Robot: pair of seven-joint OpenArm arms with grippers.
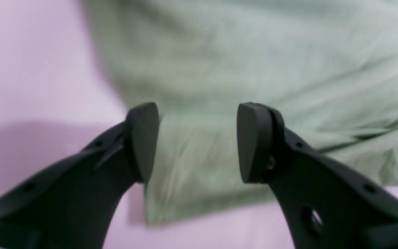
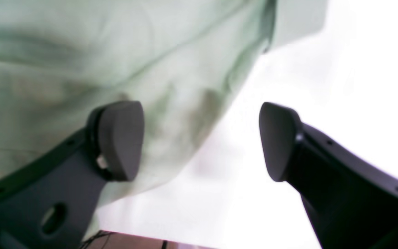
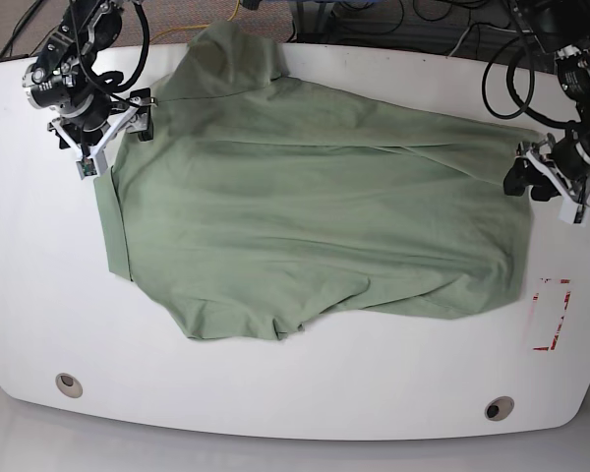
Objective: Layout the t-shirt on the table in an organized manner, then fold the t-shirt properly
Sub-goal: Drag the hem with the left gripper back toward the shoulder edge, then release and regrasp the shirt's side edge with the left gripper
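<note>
Two grippers, both jaws spread wide, nothing held. Left gripper [image 1: 198,141] hovering over a shirt corner, pads either side of the cloth edge, no contact evident; in base view parked at far end of polo shirt [image 3: 305,216], by the edge nearest the red tape mark [image 3: 549,315]. Right gripper [image 2: 201,140] straddling the opposite shirt edge: one pad over fabric, other over bare table [image 3: 275,393]; in base view sitting at the shirt's sleeve end, well away from the tape mark.

Shirt spread across mid-table, mostly flat, lying sideways. Folded strip along the edge below right gripper. Lower hem bunched and rumpled, toward the grey grommet [image 3: 69,383] side. Long crease across upper body. Collar visible as that folded strip; placket not made out, prob. face down or hidden, can't say.

Handling, est.: thin soft knit, light, limp, zero stiffness; will drape and drag, not slide as a sheet. Glossy top likely low friction, so cloth apt to creep when tugged one-sided. Pinch needs both layers at a corner or hem seam, thicker there, better bite. Best holds: two end corners, pulled apart evenly to flatten. Layout stage, folding not begun.
</note>
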